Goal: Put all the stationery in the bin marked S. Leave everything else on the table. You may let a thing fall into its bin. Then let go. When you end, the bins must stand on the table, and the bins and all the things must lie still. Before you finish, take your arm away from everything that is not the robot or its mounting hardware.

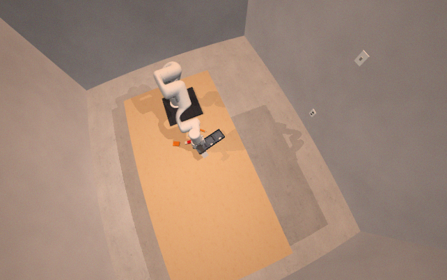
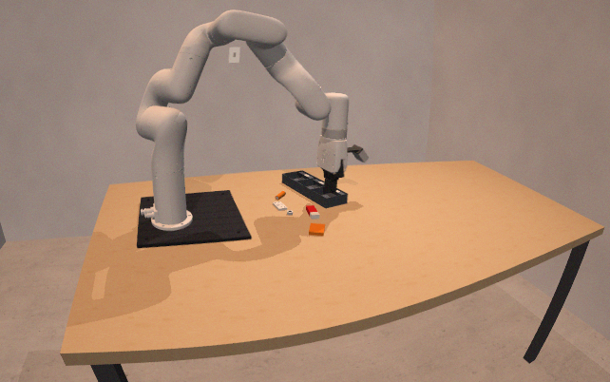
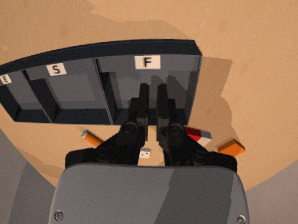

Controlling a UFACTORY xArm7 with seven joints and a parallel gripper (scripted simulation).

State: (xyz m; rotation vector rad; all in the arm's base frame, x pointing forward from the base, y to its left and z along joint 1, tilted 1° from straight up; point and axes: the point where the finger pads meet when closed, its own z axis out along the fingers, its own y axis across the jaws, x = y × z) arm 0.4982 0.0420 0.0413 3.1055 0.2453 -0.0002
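Probably light, stiff and grippy, the red-and-white eraser (image 2: pixel 312 210) lies flat on the table just beside the bin row's (image 2: pixel 304 189) F end; I would pinch it across its narrow sides. The gripper (image 2: pixel 329 189) reaches into compartment F, next to S, with its fingers apart and holding nothing.

A red-and-white eraser (image 2: pixel 312 211) and an orange block (image 2: pixel 316 229) lie on the table beside the dark bin tray (image 2: pixel 296 182).
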